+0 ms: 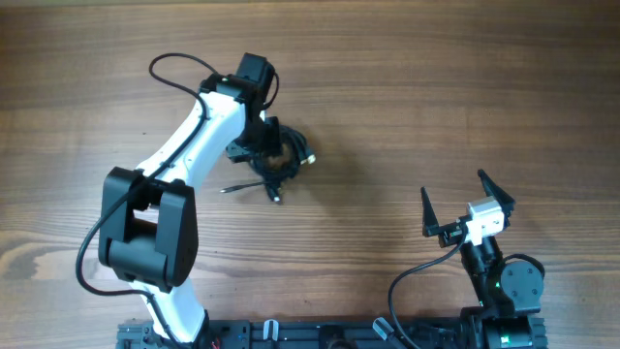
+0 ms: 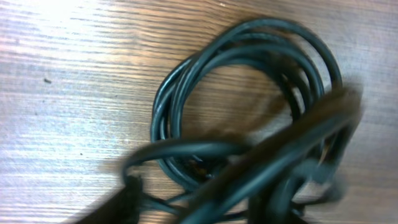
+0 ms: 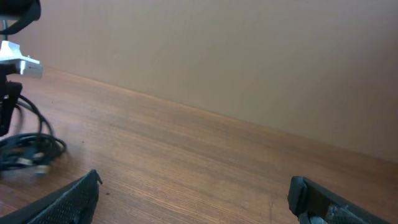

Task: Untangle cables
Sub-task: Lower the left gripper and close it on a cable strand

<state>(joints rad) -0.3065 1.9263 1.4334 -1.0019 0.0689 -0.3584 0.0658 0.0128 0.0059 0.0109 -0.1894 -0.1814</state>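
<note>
Blurred dark shapes cross the foreground of the left wrist view and cannot be sorted into fingers or strands. Behind them lie the cables point(image 2: 163, 121), thin black flexible cords wound in a round coil of several overlapping loops. They are partly raised off the brown wood-grain worktop point(image 2: 74, 93).

Progress: judged to be at an early stage. Overhead, the cables form one compact knot left of centre, with several ends poking out to the left, to the right and toward the near edge. No cord lies separate, so freeing every strand is outstanding.

Left arm: the white-and-black left gripper point(image 1: 263, 150) is reached out over the worktop, directly above the cables and at or very close to them. Whether its fingers are apart or clamped on a strand cannot be told. Contact is hidden overhead and smeared at the wrist.

Right arm: the right gripper point(image 1: 460, 202) is held back near its base, well apart from the cables. Its fingers are spread wide and hold nothing. The cables show only at the far left of its wrist view.
</note>
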